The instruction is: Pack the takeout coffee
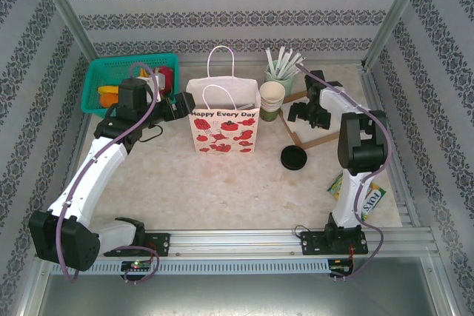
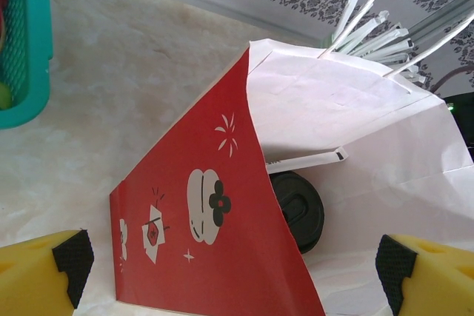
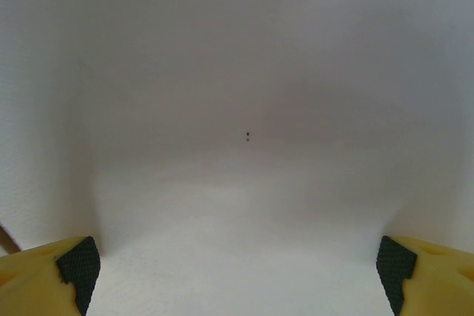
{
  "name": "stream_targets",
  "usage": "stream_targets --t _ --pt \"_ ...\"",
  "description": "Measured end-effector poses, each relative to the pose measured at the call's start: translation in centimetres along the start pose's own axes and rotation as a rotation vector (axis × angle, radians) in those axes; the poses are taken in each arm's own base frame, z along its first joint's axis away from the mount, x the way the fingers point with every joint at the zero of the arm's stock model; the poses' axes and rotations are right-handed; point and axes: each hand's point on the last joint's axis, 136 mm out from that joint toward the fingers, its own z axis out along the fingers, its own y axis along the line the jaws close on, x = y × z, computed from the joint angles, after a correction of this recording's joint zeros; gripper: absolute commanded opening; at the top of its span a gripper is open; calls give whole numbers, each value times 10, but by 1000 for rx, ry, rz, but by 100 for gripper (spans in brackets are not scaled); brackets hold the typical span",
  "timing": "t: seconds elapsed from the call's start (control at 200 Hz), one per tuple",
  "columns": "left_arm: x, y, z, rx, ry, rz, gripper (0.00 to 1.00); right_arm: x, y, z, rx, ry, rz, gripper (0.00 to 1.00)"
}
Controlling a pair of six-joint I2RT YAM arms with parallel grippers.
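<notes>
The takeout coffee stands inside the white paper bag, which is printed with red; only the cup's round black lid shows past the bag's red side panel. In the top view the bag stands upright mid-table with its handles up. My left gripper is at the bag's upper left edge, looking down into the mouth. It is open, and its yellow fingers are spread wide with nothing between them. My right gripper hangs open to the right of the bag, close to a plain white surface.
A stack of lidless cups stands right of the bag, with a green cup of wrapped straws behind it. A loose black lid and wooden stirrers lie near the right arm. A teal basket sits at the back left.
</notes>
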Motion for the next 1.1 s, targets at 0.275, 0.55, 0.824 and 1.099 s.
stream_targets --t 0.275,0.55,0.824,1.099 --pt "-1 0 0 1 -2 -25 100 -4 4 0 -10 8 6 94" --pt "-9 -3 5 2 -2 -43 100 -4 6 6 -12 25 58 86" --pt "-3 3 15 -22 48 -62 100 -1 3 8 10 59 57 60" --pt "-1 6 14 -35 58 -67 100 0 1 8 16 59 58 41"
